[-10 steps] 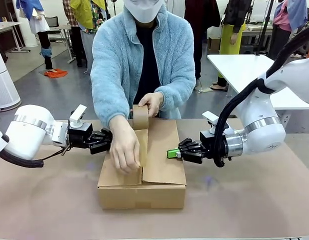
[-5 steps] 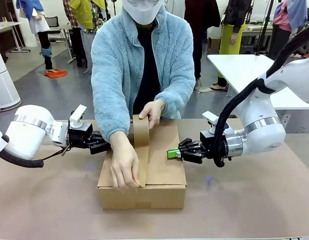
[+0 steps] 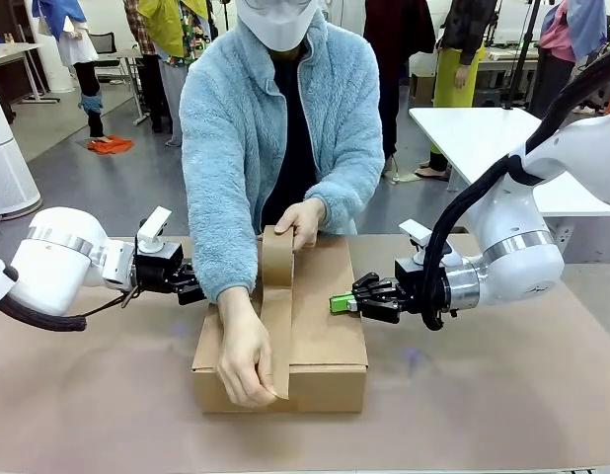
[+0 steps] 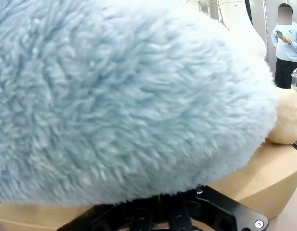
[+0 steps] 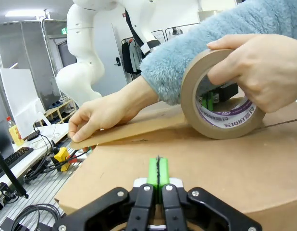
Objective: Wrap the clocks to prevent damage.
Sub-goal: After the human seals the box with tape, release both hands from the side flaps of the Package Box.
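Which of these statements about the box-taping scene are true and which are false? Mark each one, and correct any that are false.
1. The cardboard box has its top flaps closed. True.
2. The person holds the brown tape roll at the far end of the box. True.
3. The right gripper is wide open. False: in the right wrist view its green pads are pressed together, so it is shut.
4. The person's other hand presses the tape strip down over the near edge of the box. True.
5. The left gripper is holding the tape roll. False: it sits beside the box behind the person's fluffy blue sleeve; it is shut.
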### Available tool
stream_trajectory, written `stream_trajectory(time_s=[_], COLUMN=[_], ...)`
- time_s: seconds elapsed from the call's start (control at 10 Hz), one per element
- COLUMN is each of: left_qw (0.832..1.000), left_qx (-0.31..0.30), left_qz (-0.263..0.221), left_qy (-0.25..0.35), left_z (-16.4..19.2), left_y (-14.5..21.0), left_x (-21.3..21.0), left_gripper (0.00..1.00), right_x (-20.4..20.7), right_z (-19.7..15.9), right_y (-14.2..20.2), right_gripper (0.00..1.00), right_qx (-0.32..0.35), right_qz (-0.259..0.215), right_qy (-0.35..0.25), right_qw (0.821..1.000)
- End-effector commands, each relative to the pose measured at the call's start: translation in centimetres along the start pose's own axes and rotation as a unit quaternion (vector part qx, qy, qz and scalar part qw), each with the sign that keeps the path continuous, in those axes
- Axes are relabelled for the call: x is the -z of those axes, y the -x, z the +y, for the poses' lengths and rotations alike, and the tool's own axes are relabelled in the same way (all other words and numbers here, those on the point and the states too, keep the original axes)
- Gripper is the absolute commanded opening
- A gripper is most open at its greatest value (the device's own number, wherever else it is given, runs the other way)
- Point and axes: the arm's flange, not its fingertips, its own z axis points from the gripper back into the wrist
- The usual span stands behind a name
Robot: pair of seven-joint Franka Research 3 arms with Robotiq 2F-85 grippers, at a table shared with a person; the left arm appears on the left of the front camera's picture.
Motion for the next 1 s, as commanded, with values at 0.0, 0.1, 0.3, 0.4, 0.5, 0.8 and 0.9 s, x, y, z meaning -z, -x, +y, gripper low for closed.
stream_trajectory(time_s=[0.0,0.1,0.3,0.4,0.5,0.8,0.9], left_qw=[1.0,1.0,1.0,1.0,1.0,1.0,1.0], left_qx=[-0.001,-0.001,-0.001,-0.001,-0.001,-0.001,-0.001], left_qz=[0.001,0.001,0.001,0.001,0.001,0.001,0.001], left_qy=[-0.002,-0.002,-0.002,-0.002,-0.002,-0.002,-0.002], left_z=[-0.03,-0.03,-0.03,-0.03,-0.03,-0.03,-0.03], left_y=[0.09,0.09,0.09,0.09,0.09,0.09,0.09], left_x=[0.02,0.02,0.02,0.02,0.02,0.02,0.02], left_gripper=[0.0,0.0,0.0,0.0,0.0,0.0,0.0], right_x=[0.16,0.16,0.16,0.16,0.16,0.16,0.16], right_z=[0.06,0.06,0.06,0.06,0.06,0.06,0.06], right_y=[0.12,0.12,0.12,0.12,0.12,0.12,0.12], right_gripper=[0.01,0.01,0.01,0.01,0.01,0.01,0.01], right_qx=[0.0,0.0,0.0,0.0,0.0,0.0,0.0], right_qz=[0.006,0.006,0.006,0.006,0.006,0.006,0.006], right_qy=[0.004,0.004,0.004,0.004,0.004,0.004,0.004], right_qw=[1.0,1.0,1.0,1.0,1.0,1.0,1.0])
